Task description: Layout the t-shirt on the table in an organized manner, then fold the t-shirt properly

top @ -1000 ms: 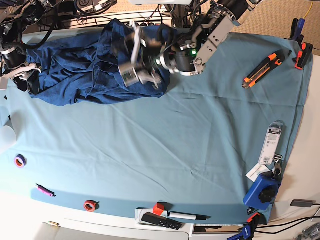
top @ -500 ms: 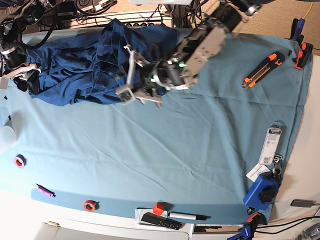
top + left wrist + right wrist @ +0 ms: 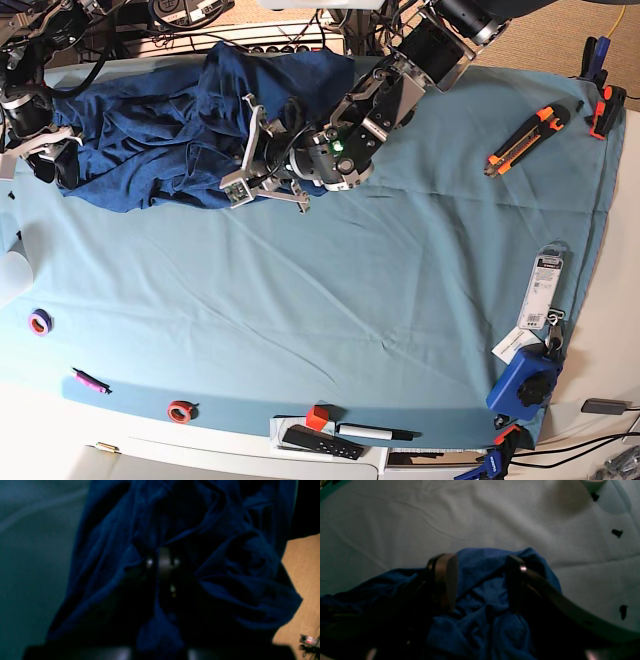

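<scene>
Crumpled t-shirt (image 3: 150, 130), long axis along the bench (image 3: 400, 290) far edge; left jaws clamp its hem, right jaws wide.

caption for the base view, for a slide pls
Left gripper shut on the crumpled navy t-shirt's near edge, right gripper open at its far end, on the teal table.

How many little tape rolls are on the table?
2. A purple tape roll sits near the table's left edge, and a red tape roll lies by the front edge. Others may hide under the t-shirt.
</scene>
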Controlling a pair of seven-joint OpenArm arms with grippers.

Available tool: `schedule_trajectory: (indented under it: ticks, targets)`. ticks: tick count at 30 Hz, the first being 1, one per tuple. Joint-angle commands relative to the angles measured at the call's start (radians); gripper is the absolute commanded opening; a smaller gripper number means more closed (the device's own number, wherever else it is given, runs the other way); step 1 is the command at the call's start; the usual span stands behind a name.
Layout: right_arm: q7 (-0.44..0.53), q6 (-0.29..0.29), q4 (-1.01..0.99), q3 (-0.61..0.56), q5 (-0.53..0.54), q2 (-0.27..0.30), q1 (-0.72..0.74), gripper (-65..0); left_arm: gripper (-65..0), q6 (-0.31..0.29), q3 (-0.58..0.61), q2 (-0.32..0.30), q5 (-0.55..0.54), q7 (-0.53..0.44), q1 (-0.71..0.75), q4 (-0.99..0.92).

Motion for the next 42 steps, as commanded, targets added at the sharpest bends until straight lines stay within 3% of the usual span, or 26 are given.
schedule_trajectory:
  ticks: [1,4,14,21,28,37,42]
  targets:
    - [0.027,0.002,0.018,0.005,0.021,0.017,0.006,-34.7,-65.0,-0.002,-0.001,0.014,-0.017,-0.016,-0.022,0.015]
    - [0.029,0.002,0.018,0.005,0.022,0.017,0.006,-34.7,-65.0,-0.032,-0.001,0.018,-0.046,-0.016,-0.04,0.015]
    - [0.029,0.002,0.018,0.005,0.021,0.017,0.006,-34.7,-65.0,-0.023,-0.001,0.089,-0.077,-0.08,-0.119,0.015]
    - [0.028,0.002,0.018,0.005,0.021,0.017,0.006,-34.7,-65.0,-0.016,-0.002,0.119,0.0,-0.173,-0.126,0.01]
    - [0.028,0.002,0.018,0.005,0.021,0.017,0.006,-34.7,-65.0,-0.004,-0.002,0.108,0.043,-0.173,-0.131,0.009]
    - [0.028,0.002,0.018,0.005,0.021,0.017,0.006,-34.7,-65.0,0.134,-0.002,0.111,0.074,-0.182,-0.132,0.009]
    - [0.028,0.002,0.018,0.005,0.021,0.017,0.006,-34.7,-65.0,0.141,-0.002,0.111,0.073,-0.18,-0.128,0.009]
